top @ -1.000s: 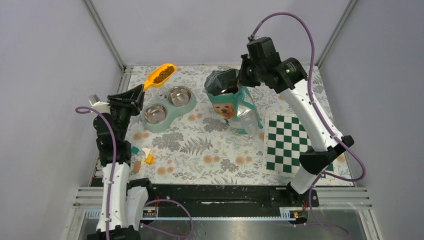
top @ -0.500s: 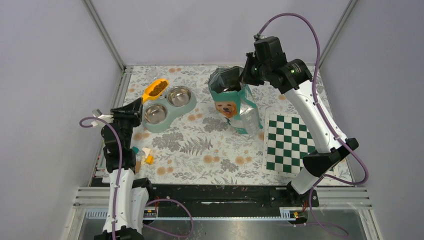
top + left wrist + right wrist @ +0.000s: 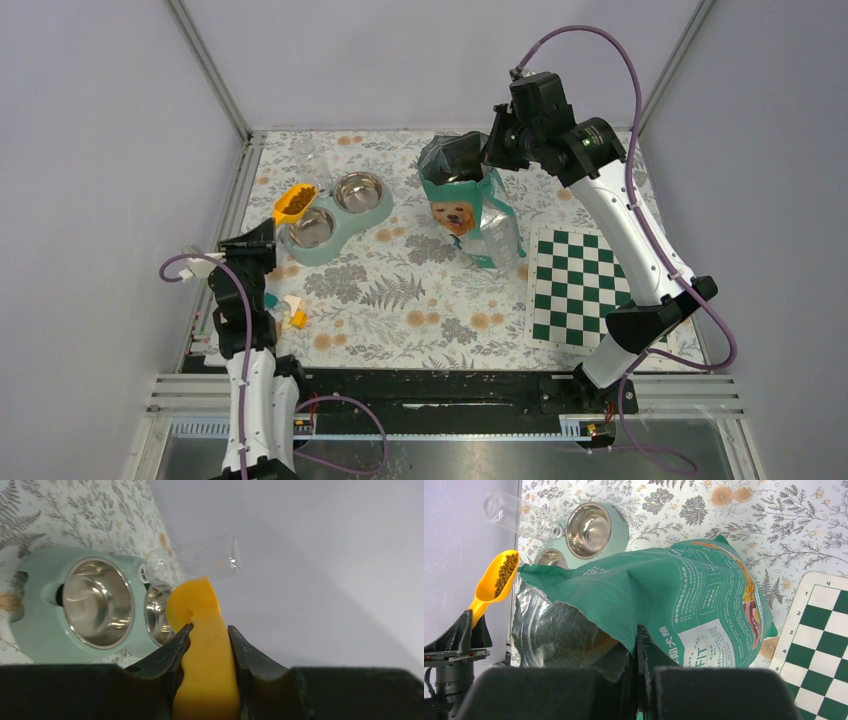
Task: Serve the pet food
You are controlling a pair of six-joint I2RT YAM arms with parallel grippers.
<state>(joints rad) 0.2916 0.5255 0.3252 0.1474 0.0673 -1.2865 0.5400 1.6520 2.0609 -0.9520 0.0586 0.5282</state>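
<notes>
Loaded orange scoop [image 3: 295,203] beside the mint feeder [image 3: 322,254].
We see the left tool [image 3: 206,630] clenched on the scoop's handle, the pet food [image 3: 505,574] heaped in its cup, just left of the nearer of 2 steel bowls [image 3: 311,228]. The right tool [image 3: 636,636] pinches the open rim of the green bag [image 3: 684,595], which stands on the tabletop [image 3: 400,300].

Open flowered mat [image 3: 400,290] runs between the bowl stand [image 3: 340,228] and the food bag [image 3: 470,215] and on to the near edge. The bag stands tall mid-table, beside the chessboard [image 3: 580,290]. A scoop [image 3: 296,203] hangs over the stand's left rim, a clear bottle [image 3: 519,515] stands upside down just behind it, and small blocks [image 3: 285,312] sit near-left.
</notes>
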